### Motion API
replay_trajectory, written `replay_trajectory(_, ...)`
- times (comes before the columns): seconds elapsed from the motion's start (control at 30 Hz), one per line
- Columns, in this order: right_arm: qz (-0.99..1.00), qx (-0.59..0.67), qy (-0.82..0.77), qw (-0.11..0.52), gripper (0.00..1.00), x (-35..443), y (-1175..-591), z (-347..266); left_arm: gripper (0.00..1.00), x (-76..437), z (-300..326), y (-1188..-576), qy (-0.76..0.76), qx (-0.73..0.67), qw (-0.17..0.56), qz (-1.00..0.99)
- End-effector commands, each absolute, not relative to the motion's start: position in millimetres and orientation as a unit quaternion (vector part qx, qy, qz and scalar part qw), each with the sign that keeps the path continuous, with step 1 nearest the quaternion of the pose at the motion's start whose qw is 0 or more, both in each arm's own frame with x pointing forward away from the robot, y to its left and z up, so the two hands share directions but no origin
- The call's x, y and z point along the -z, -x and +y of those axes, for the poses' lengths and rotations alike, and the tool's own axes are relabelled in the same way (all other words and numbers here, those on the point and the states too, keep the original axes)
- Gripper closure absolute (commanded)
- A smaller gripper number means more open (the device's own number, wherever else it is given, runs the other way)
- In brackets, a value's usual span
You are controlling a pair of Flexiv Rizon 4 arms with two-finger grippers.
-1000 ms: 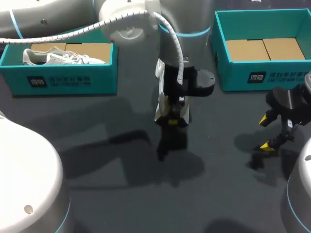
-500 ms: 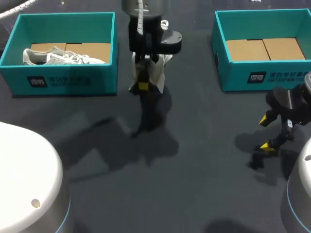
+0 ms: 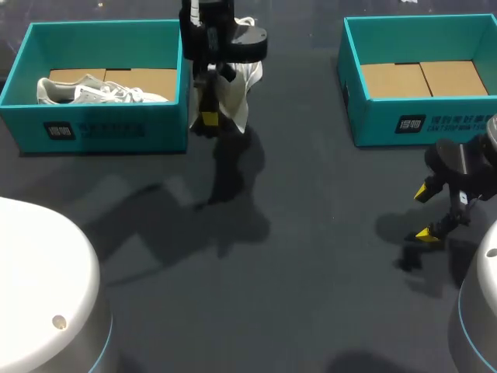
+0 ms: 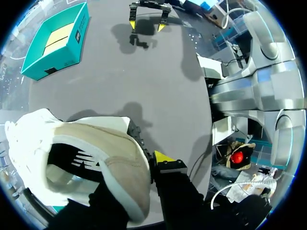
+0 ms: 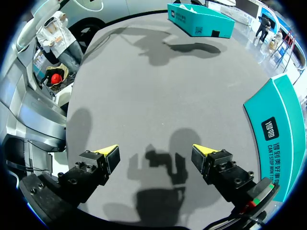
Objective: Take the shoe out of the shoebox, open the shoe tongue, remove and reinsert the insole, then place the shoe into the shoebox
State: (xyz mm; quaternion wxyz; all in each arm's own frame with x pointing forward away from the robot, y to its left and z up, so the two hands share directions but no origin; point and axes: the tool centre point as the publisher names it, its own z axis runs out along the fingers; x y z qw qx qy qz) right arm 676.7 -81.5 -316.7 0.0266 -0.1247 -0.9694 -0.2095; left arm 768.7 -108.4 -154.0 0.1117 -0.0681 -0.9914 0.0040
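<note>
My left gripper point(image 3: 208, 118) hangs just off the right wall of the left teal shoebox point(image 3: 105, 128), shut on a white and beige shoe point(image 3: 237, 84) that dangles above the table. In the left wrist view the shoe point(image 4: 96, 158) fills the space by the gripper point(image 4: 153, 162), hiding one yellow tip. A second white shoe point(image 3: 93, 92) lies inside the left shoebox. My right gripper point(image 3: 425, 211) is low over the table's right side, open and empty, in front of the right teal shoebox point(image 3: 423, 116). Its wrist view shows the gripper point(image 5: 156, 153) spread wide over bare table.
The right shoebox point(image 5: 283, 129) holds only its brown cardboard floor point(image 3: 423, 78). Dark grey table point(image 3: 311, 256) stretches between the two boxes. My arms' white bases stand at the near left point(image 3: 39, 295) and near right point(image 3: 477, 311) corners.
My left arm has carried the shoe from the table's middle back and to the left, up beside the left shoebox. The right arm has kept still.
</note>
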Motion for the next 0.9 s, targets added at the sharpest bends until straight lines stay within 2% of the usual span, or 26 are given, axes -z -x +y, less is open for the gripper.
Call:
replay_trajectory(0.03, -0.970, 0.209, 0.125, 0.025, 0.00, 316.5, -674.6, -81.9, 1.00, 153.1, -106.9, -768.2, 0.068, -0.006, 0.110, -0.992)
replay_trajectory(0.4, -0.970, 0.209, 0.125, 0.025, 0.00, 316.5, -674.6, -81.9, 1.00, 143.7, -89.2, -777.3, 0.056, -0.006, 0.121, -0.991)
replay_trajectory(0.6, -0.970, 0.209, 0.125, 0.025, 0.00, 316.5, -674.6, -81.9, 1.00, 115.8, -54.4, -809.8, 0.042, -0.020, 0.120, -0.992)
replay_trajectory(0.9, -0.970, 0.209, 0.125, 0.025, 0.00, 316.5, -674.6, -81.9, 1.00, 100.5, -6.3, -866.6, 0.043, -0.018, 0.113, -0.993)
